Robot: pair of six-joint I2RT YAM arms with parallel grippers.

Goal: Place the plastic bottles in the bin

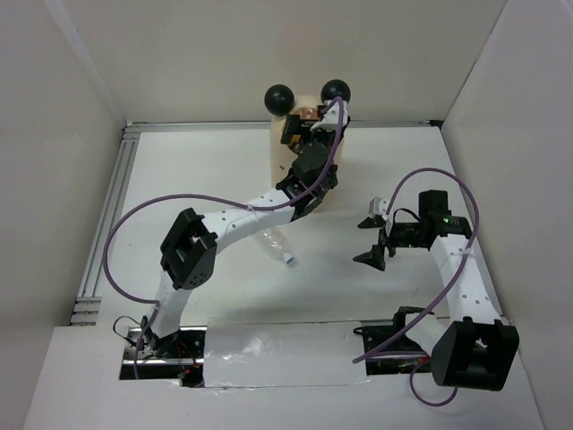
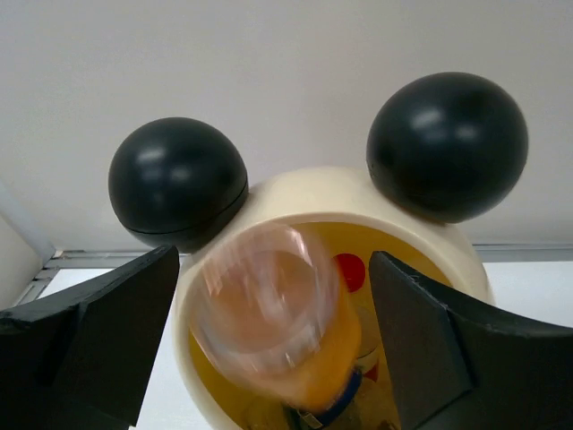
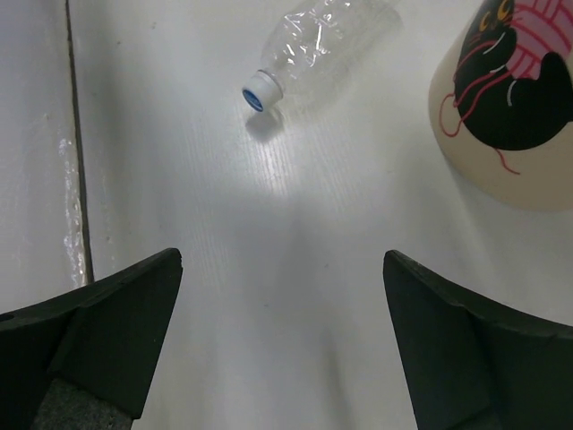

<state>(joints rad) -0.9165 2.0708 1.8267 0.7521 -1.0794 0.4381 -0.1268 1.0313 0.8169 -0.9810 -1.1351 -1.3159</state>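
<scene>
The cream bin (image 1: 280, 159) with two black ball ears stands at the back middle. My left gripper (image 1: 300, 127) hangs open over its mouth. In the left wrist view the bin's rim (image 2: 309, 184) and yellow inside show below the open left gripper (image 2: 275, 262). A blurred orange bottle (image 2: 304, 336) is loose between the wide-apart jaws, bottom toward the camera, touching neither finger. Other bottles lie below it in the bin. A clear bottle (image 1: 276, 242) with a blue cap lies on the table in front of the bin. My right gripper (image 1: 372, 250) is open and empty to its right.
In the right wrist view the clear bottle (image 3: 315, 43) lies ahead of the open right gripper (image 3: 282, 260), and the bin's side (image 3: 466, 143) with a pink and black picture is at the right. White walls enclose the table; a metal rail (image 1: 107, 224) runs along the left.
</scene>
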